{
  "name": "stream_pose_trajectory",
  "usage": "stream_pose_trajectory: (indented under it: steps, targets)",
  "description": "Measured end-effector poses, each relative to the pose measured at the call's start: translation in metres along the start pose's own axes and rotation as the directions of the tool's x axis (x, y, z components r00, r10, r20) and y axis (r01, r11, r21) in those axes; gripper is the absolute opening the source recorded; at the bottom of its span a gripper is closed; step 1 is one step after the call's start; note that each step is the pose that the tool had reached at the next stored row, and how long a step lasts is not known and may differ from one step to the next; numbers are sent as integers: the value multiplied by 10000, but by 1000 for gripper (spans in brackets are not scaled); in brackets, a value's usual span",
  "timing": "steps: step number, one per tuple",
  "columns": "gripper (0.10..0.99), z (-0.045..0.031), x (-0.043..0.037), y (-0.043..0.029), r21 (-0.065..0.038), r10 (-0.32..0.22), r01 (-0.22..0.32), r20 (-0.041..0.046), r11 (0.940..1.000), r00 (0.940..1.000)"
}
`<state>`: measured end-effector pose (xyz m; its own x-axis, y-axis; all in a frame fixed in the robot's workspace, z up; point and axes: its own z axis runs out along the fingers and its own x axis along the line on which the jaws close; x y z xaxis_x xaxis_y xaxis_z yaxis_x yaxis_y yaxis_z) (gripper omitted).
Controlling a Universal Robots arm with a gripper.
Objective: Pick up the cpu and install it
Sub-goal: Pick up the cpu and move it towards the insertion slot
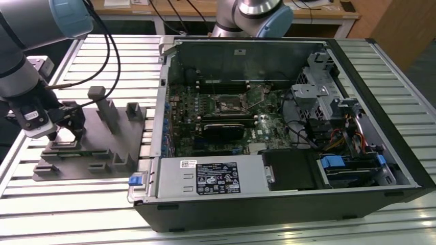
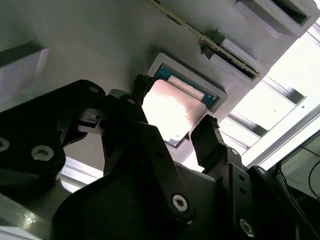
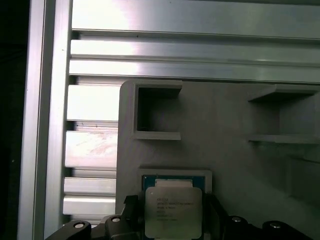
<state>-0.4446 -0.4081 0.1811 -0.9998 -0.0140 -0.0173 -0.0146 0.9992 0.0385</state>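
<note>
Cpu (image 3: pixel 173 210), one, in fixture (image 3: pixel 225 115), two jaws flanking

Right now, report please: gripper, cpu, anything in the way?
Open gripper astride the cpu. It lies flat in its pocket on the grey fixture, not lifted. Nothing seen in the way.

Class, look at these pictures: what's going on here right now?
The black pincer of a robot arm hangs right at the small square silver-topped cpu, which lies flat in a recess of the grey plastic fixture. The open black computer case stands to the exterior view's right of the fixture.
</note>
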Motion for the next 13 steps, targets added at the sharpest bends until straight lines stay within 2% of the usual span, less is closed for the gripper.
stream_pose_trajectory:
  steps: [6,7,8,13]
  targets:
    - [647,2,0,0,0,0,0,1,10000,10000]
    - [631,3,0,0,0,0,0,2,10000,10000]
    - [569,3,0,0,0,0,0,1,10000,10000]
    - [545,5,0,0,0,0,0,1,10000,10000]
